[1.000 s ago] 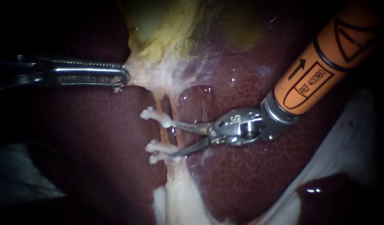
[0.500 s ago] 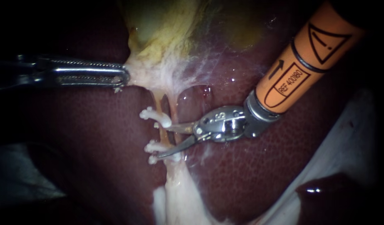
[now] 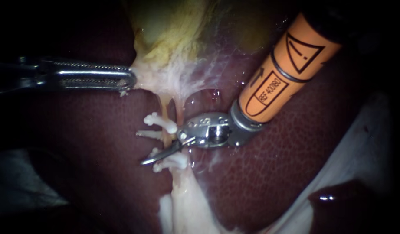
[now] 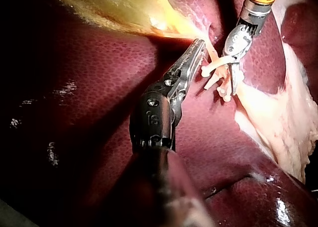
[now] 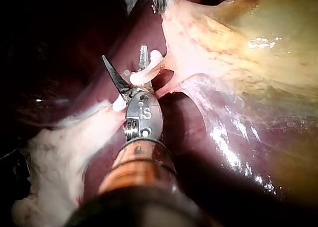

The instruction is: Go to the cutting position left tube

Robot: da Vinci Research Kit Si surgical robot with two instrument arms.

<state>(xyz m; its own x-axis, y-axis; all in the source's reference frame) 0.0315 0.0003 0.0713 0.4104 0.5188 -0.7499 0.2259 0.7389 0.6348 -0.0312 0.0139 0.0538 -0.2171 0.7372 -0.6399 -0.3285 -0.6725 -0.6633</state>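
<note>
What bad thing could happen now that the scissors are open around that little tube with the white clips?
1. The right instrument has its open blades astride the left tube, close between the white clips; closing there might nick a clip or knock it loose.
2. The blade tips reach past the tube over the liver, so they could scratch it.
3. The left instrument holds the pale tissue stretched; if that slipped, the tube might shift off line.
</note>
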